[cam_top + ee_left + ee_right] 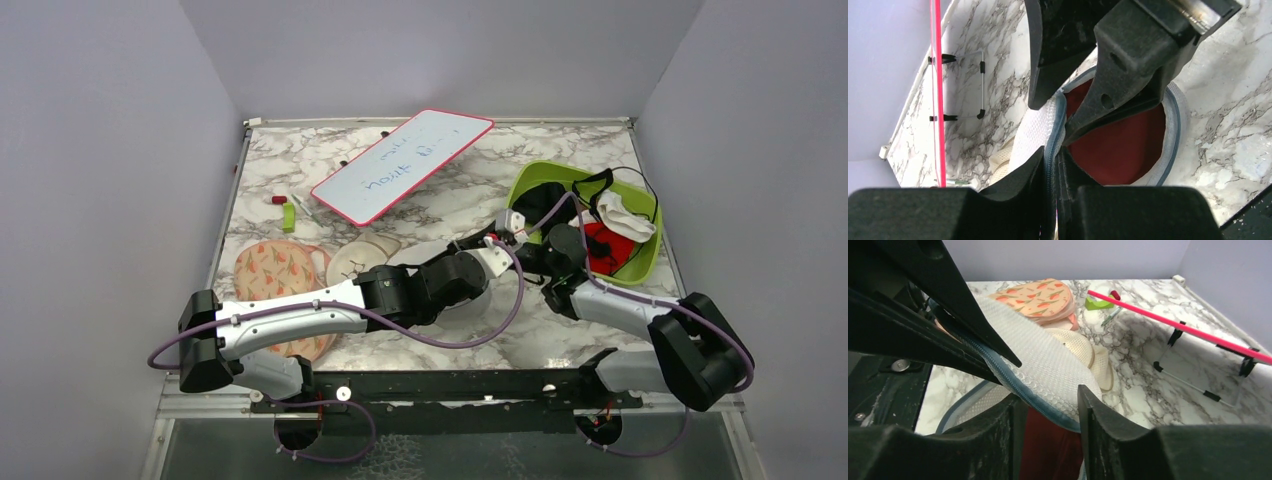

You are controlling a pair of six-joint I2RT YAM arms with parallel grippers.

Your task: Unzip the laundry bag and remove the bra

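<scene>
Left gripper [1052, 153]: one; jaws closed tight on the blue-grey zip edge of the bag's lifted mesh flap
Right gripper [1045, 395]: one; jaws apart, a finger on each side of the same zip edge, nothing clamped; tips just opposite the left jaws
Laundry bag [1034, 129]: one; white mesh, on the marble table [560, 340], directly under both sets of jaws; round face unzipped and gaping
Bra [1120, 145]: one; maroon, inside the bag, showing through the opening below the right jaws, just past the left jaws' tips
Floral pouch [1040, 295]: one; peach, beyond the right jaws, past the flap
Cream pads [1083, 347]: two showing; just beyond the flap, between the jaws and the floral pouch
Whiteboard [402, 165]: one; pink-edged, well apart from both jaws
Green bin [540, 172]: one; beside the right arm's wrist, behind its jaws, holding black, red and white cloth
</scene>
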